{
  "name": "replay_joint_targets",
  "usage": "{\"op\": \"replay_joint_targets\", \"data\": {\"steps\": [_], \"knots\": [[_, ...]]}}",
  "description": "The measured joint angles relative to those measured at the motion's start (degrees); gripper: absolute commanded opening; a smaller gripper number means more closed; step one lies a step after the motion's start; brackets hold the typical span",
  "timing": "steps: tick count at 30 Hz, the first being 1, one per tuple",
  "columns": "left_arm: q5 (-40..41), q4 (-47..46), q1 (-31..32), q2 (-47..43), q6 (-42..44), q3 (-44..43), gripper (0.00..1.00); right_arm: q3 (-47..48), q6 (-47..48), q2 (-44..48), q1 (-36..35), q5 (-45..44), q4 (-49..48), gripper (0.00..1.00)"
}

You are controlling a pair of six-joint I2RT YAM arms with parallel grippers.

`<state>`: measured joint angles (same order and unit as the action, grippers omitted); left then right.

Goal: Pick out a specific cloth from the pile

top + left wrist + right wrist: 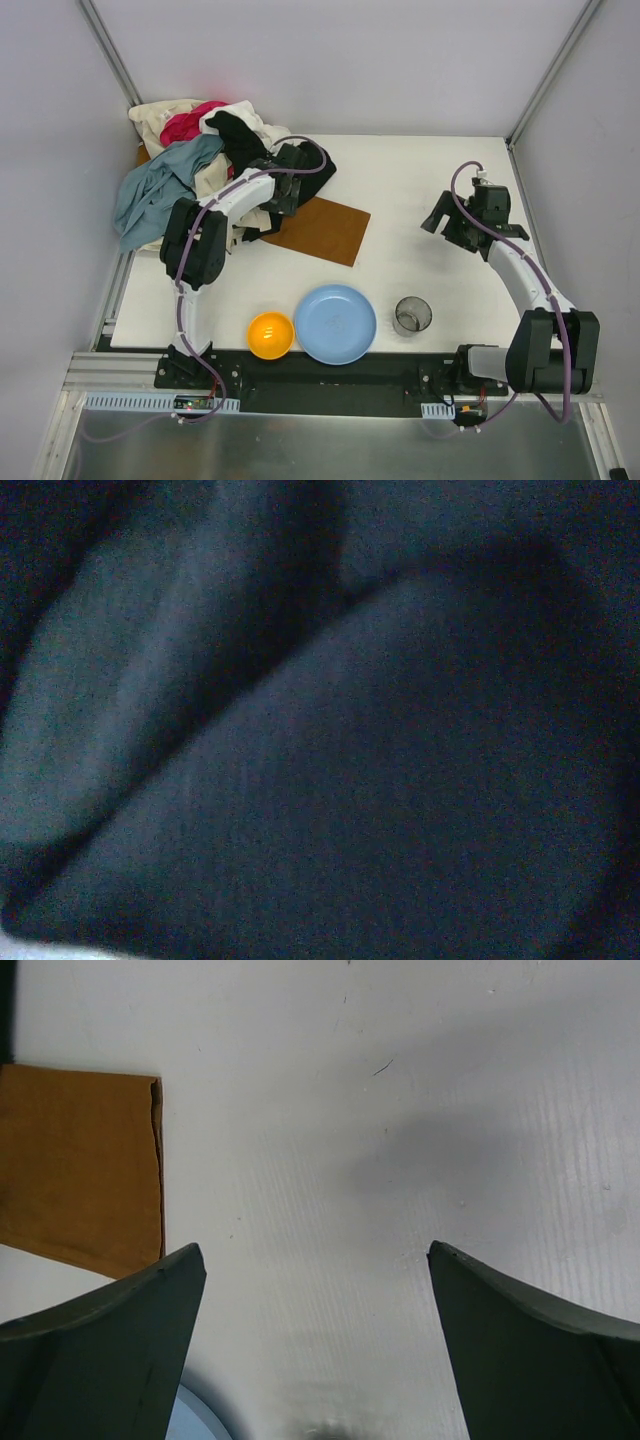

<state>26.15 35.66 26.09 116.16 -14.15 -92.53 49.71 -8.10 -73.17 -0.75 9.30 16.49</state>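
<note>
Rust-brown cloth, lying flat — left end effector at pile

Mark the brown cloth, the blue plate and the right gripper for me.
brown cloth (322,230), top view, its flat exposed middle.
blue plate (336,324), top view, its bare centre.
right gripper (315,1250), right wrist view, midway between its open fingertips.

White table, plain grey walls

Left arm and right arm are white-and-black with purple cables, right gripper dark grey
</note>
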Motion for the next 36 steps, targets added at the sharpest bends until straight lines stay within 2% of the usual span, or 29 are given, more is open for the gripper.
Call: {"op": "replay_joint_targets", "data": {"steps": [4, 8, 12, 15, 17, 30, 36], "knots": [[-2.60, -1.14, -1.62, 1.38, -0.31, 0.46, 0.76, -0.50, 0.00, -0.09, 0.00, 0.37, -0.42, 0.96], [-4.26, -2.84, -2.45, 1.38, -0.57, 1.88, 0.56, -1.20, -0.02, -0.31, 0.00, 0.63, -0.52, 0.96], [-5.09, -4.35, -2.58, 1.38, -0.83, 3.34, 0.26, -1.64, -0.09, -0.55, -0.02, 0.94, -0.81, 0.96], [-5.77, -5.07, -2.58, 1.36, -1.05, 3.89, 0.08, -1.64, -0.24, -0.76, -0.09, 1.31, -0.85, 0.96], [-6.16, -5.38, -2.58, 1.18, -1.11, 4.20, 0.00, -1.64, -0.26, -0.79, -0.26, 1.53, -0.87, 0.96], [-10.86, -3.54, -3.69, -6.08, 1.44, 4.26, 0.00, -1.64, -0.20, -0.79, -1.33, 1.90, -0.85, 0.96], [-15.58, -1.97, -5.05, -10.32, 2.93, -0.59, 0.00, -1.62, -0.17, -0.79, -1.66, 1.88, -0.83, 0.96]]}}
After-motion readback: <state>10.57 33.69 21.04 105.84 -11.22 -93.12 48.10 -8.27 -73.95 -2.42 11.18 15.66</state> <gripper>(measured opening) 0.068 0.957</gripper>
